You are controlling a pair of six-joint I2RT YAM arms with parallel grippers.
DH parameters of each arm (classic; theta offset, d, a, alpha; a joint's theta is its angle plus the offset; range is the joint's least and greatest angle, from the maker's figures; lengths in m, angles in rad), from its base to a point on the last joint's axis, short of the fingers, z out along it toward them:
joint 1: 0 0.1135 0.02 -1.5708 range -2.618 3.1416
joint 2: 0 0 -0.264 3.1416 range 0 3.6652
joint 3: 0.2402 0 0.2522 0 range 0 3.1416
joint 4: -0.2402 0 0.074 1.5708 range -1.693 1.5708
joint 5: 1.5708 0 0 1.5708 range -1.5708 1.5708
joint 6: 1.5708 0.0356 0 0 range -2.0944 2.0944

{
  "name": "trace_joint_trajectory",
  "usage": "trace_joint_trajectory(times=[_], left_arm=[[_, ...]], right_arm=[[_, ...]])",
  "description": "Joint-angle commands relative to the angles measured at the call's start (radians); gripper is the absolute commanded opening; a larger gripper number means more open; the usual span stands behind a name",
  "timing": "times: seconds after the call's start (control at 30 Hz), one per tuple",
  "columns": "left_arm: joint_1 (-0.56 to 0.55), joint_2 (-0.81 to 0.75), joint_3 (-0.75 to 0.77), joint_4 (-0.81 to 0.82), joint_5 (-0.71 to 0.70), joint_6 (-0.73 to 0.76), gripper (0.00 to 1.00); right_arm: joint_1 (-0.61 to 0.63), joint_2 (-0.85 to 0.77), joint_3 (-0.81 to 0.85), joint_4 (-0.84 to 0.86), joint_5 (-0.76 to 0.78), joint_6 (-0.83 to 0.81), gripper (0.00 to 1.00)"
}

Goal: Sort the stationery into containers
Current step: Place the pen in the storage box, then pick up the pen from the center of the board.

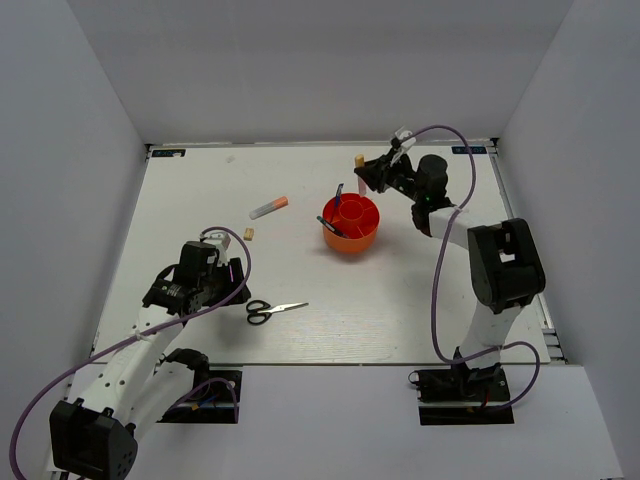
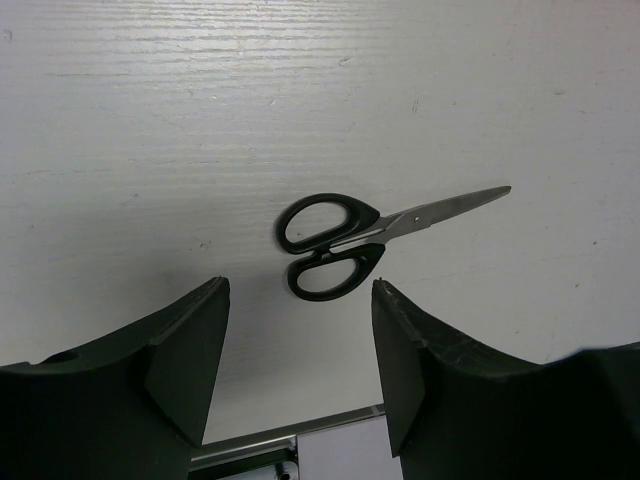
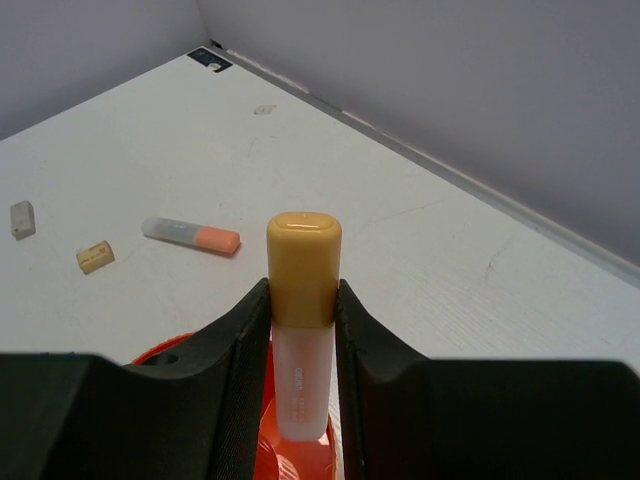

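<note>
My right gripper (image 1: 371, 176) is shut on the peach-capped highlighter (image 3: 303, 300) and holds it upright over the far rim of the orange-red organizer cup (image 1: 350, 238). The cup's rim also shows below the fingers in the right wrist view (image 3: 160, 352). Two thin dark pens (image 1: 332, 227) stand in the cup. Black-handled scissors (image 1: 275, 311) lie closed on the table, and they also show in the left wrist view (image 2: 340, 243). My left gripper (image 2: 300, 285) is open and empty, just short of the handles. The orange-capped marker (image 1: 268, 207) and a tan eraser (image 1: 250, 234) lie left of the cup.
A whitish eraser (image 3: 21, 219) lies left of the tan eraser (image 3: 94, 256), beyond the marker (image 3: 190, 234). White walls enclose the table on three sides. The table's near edge with a metal strip (image 2: 290, 435) runs just under my left fingers.
</note>
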Motion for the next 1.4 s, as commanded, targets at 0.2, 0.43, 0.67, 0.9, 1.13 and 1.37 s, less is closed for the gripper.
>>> trace_joint_trajectory(times=[0.2, 0.43, 0.67, 0.9, 1.13, 1.37], left_arm=[[0.005, -0.003, 0.017, 0.0, -0.002, 0.009, 0.69], [0.004, -0.004, 0.018, -0.003, -0.002, 0.009, 0.69], [0.007, -0.007, 0.017, -0.001, -0.005, 0.009, 0.69], [0.007, -0.007, 0.017, -0.001, 0.001, 0.008, 0.69], [0.007, -0.01, 0.015, -0.001, 0.0, 0.009, 0.69], [0.007, 0.022, 0.015, 0.04, -0.002, 0.003, 0.3]], right_arm=[[0.009, 0.037, -0.024, 0.095, -0.027, -0.007, 0.0], [0.017, 0.049, -0.058, 0.11, -0.036, -0.007, 0.0], [0.022, 0.051, -0.096, 0.124, -0.053, -0.016, 0.29], [0.017, 0.032, -0.098, 0.12, -0.056, -0.013, 0.49], [0.014, -0.026, -0.116, 0.133, -0.059, 0.007, 0.49], [0.011, -0.163, 0.006, -0.321, 0.019, -0.067, 0.02]])
